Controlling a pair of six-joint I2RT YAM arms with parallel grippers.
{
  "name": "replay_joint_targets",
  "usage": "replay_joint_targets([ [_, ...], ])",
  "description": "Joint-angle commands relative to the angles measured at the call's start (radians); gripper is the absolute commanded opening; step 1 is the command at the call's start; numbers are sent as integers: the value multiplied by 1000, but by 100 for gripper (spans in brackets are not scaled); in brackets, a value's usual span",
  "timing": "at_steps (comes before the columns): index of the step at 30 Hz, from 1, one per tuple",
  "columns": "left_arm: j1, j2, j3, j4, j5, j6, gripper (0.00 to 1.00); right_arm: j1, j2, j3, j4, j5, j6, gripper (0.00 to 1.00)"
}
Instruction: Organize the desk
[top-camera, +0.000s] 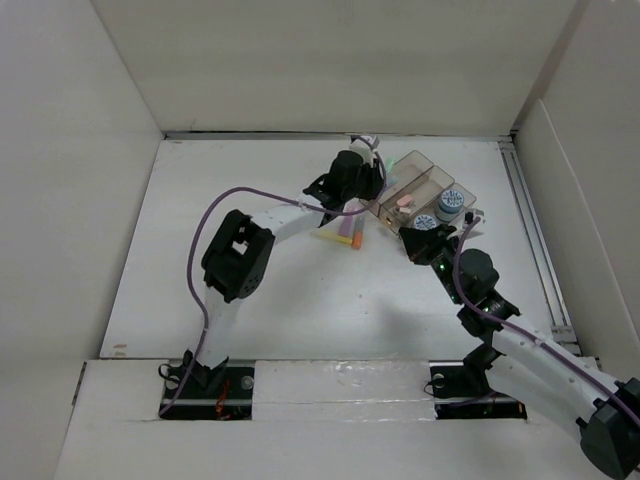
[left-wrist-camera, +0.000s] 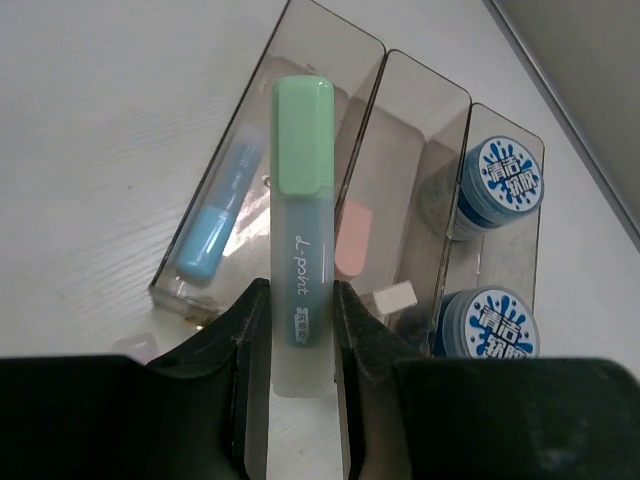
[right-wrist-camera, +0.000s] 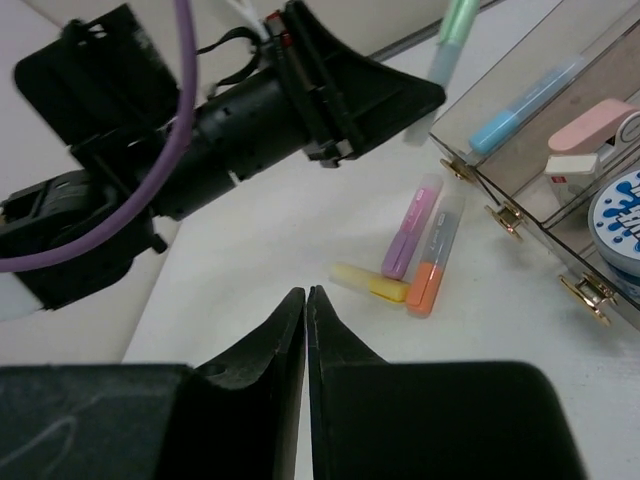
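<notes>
Roughly mid-scene, the desk fills the floor of the top view as a white tabletop between upright panels.

Left arm reaches in from the left base toward the far centre. Three loose highlighters lie on the desk below its wrist: yellow one, purple one and orange one. Purple and orange lie side by side. Yellow lies crosswise at their ends, touching them.

Left gripper: fingers clamped on the frosted barrel of a green-capped highlighter, held clear of the desk, cap pointing at the clear tray. Cannot tell whether the cap is over the tray's left compartment or just short of it.

Tray compartments, left to right:
- blue highlighter, lying lengthwise
- pink eraser, with a small white eraser just beside it
- two round pots with blue-and-white printed lids, far pot and near pot

Right gripper: fingers pressed together, nothing between them. It sits near the tray's near corner in the top view and points across the desk toward the loose highlighters.
</notes>
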Motion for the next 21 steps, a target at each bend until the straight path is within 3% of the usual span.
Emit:
replay_joint_targets([
  [1,1,85,157,-53,99,32,0,-8,-16,24,54,9,-4,10],
  [4,1,202,386,-146,97,60,0,-8,-10,26,57,9,-6,16],
  [7,1,278,508,-202,91,74,2,-8,1,29,57,9,-6,26],
  [10,1,303,535,-207,77,82,18,-8,2,27,56,18,-9,34],
  [11,1,303,535,-210,71,82,27,-8,2,26,59,19,-9,36],
  [14,1,297,512,-222,37,83,38,-8,4,30,56,18,-9,41],
  [18,1,219,432,-211,-10,83,44,-8,15,29,64,15,-4,45],
  [21,1,74,191,-126,-59,59,45,-8,19,30,60,21,-9,46],
])
